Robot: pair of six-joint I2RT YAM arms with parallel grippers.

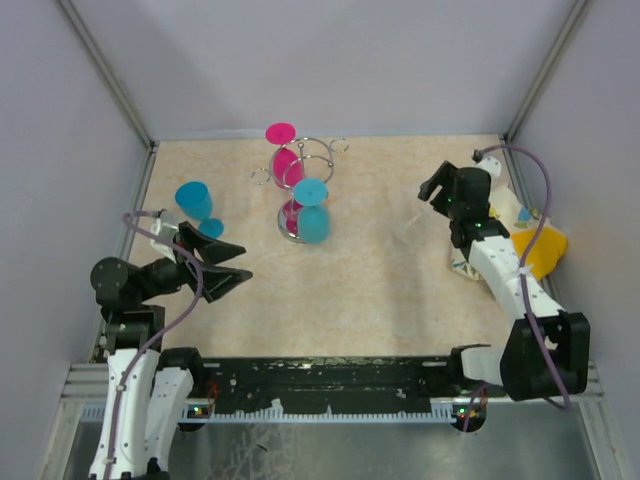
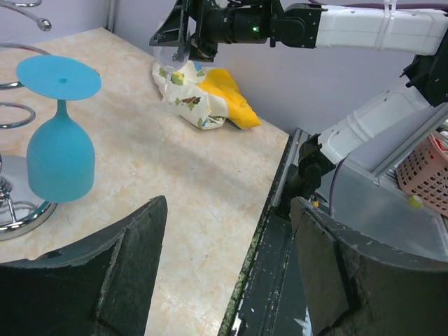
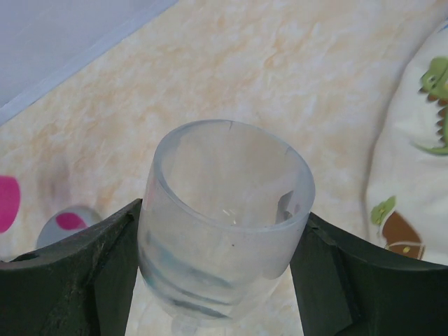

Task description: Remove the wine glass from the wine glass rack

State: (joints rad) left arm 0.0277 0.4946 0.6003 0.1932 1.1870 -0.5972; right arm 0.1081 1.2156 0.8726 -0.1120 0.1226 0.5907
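The silvery wire wine glass rack (image 1: 318, 158) stands at the back middle of the table on its round base (image 2: 19, 218). A pink wine glass (image 1: 285, 160) and a blue wine glass (image 1: 313, 218) hang from it upside down; the blue one also shows in the left wrist view (image 2: 60, 158). A second blue glass (image 1: 195, 203) stands on the table at the left. My right gripper (image 3: 224, 231) is shut on the bowl of a frosted clear wine glass (image 3: 227, 210), held off the rack at the right (image 2: 175, 54). My left gripper (image 1: 238, 268) is open and empty, high at the left.
A printed white cloth (image 1: 520, 215) and a yellow cloth (image 1: 540, 255) lie by the right wall, under the right arm. A pink basket (image 2: 428, 175) sits beyond the table's front rail (image 2: 273, 231). Walls close in the back and both sides.
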